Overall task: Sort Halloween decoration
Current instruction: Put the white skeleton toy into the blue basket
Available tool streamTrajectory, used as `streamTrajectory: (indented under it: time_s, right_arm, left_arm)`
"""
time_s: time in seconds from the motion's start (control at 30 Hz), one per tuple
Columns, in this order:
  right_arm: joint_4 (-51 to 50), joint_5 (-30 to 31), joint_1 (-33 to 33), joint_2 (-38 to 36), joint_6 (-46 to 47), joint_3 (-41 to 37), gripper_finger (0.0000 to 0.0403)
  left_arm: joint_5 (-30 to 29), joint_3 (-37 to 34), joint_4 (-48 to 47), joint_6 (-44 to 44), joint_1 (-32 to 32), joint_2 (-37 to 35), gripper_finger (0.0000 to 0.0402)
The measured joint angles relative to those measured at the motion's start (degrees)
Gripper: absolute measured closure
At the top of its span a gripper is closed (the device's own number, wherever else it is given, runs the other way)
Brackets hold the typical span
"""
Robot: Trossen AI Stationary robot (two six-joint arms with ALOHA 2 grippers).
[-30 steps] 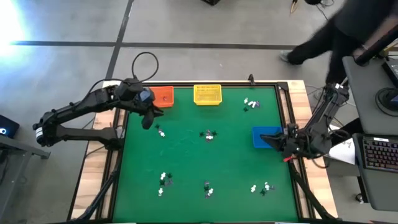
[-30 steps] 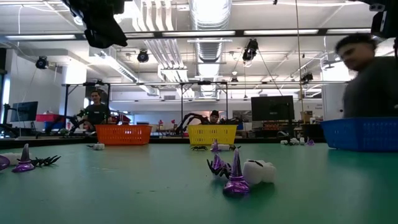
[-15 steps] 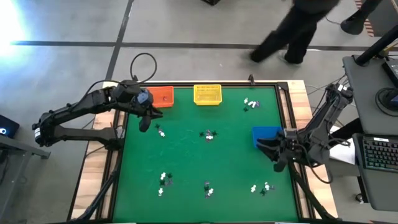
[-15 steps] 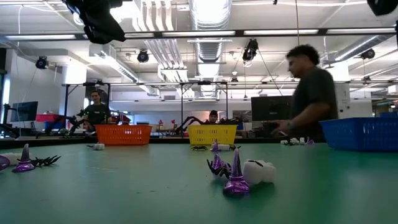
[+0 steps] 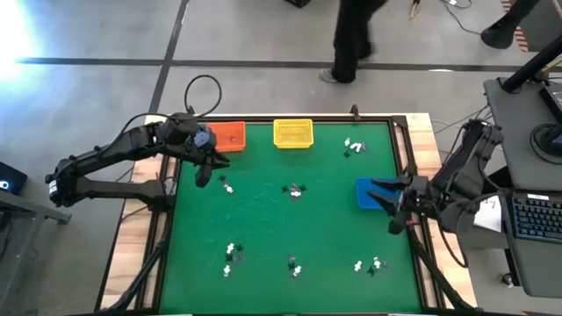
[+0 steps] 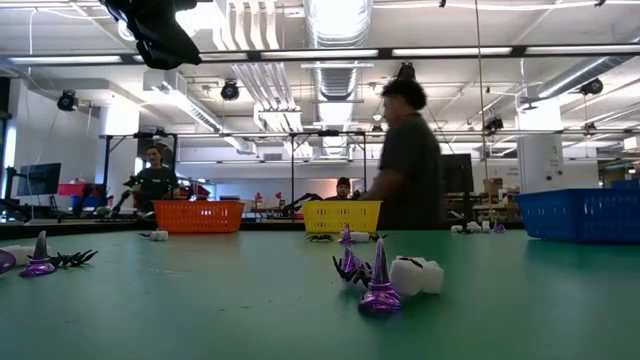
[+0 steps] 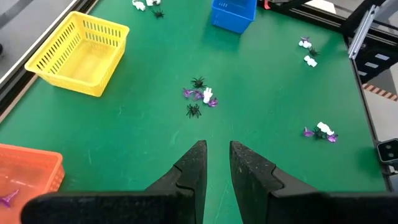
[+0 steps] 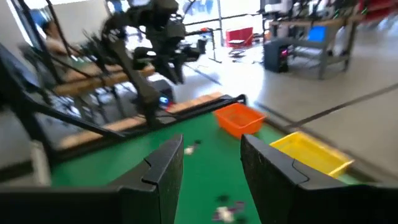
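The right claw [image 5: 387,204] has swung back over the blue basket [image 5: 372,193], fingers spread and empty. The left claw [image 5: 203,174] hovers beside the orange basket [image 5: 230,136], nearly clenched, empty. Trinkets [image 5: 295,190] lie scattered on the surface [image 5: 290,228], mostly unsorted.
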Motion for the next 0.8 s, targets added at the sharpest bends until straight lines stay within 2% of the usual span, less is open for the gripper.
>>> streamTrajectory:
  time_s: [0.1, 0.2, 0.33, 0.5, 0.57, 0.7, 0.8]
  right_arm:
    - [-10.4, -0.3, -2.1, 0.4, 5.5, 3.7, 0.025]
    - [-18.6, -3.1, -4.2, 0.7, 16.4, 6.8, 0.025]
    - [-27.6, -11.7, -7.0, 2.5, 31.8, 9.3, 0.0251]
    - [-37.8, -25.7, -10.3, 7.1, 46.0, 10.7, 0.0257]
    - [-39.2, -29.2, -10.8, 9.2, 49.9, 10.8, 0.026]
    - [-39.2, -31.9, -10.8, 12.5, 58.5, 11.2, 0.0264]
    - [-39.0, -38.0, -10.8, 15.5, 66.2, 11.7, 0.0268]
  left_arm:
    - [0.0, 0.0, 0.0, 0.0, 0.0, 0.0, 0.035]
    - [0.0, 0.0, 0.0, -0.1, 0.0, 0.0, 0.035]
    - [0.0, 0.0, 0.0, -0.1, 0.0, 0.0, 0.035]
    - [0.0, 0.0, 0.0, 0.9, 0.0, 0.0, 0.035]
    - [0.0, 0.0, 0.0, 1.4, 0.0, 0.0, 0.035]
    - [0.0, 0.0, 0.0, 2.2, 0.0, 0.0, 0.035]
    - [0.0, 0.0, -0.1, 2.3, 0.0, 0.0, 0.035]
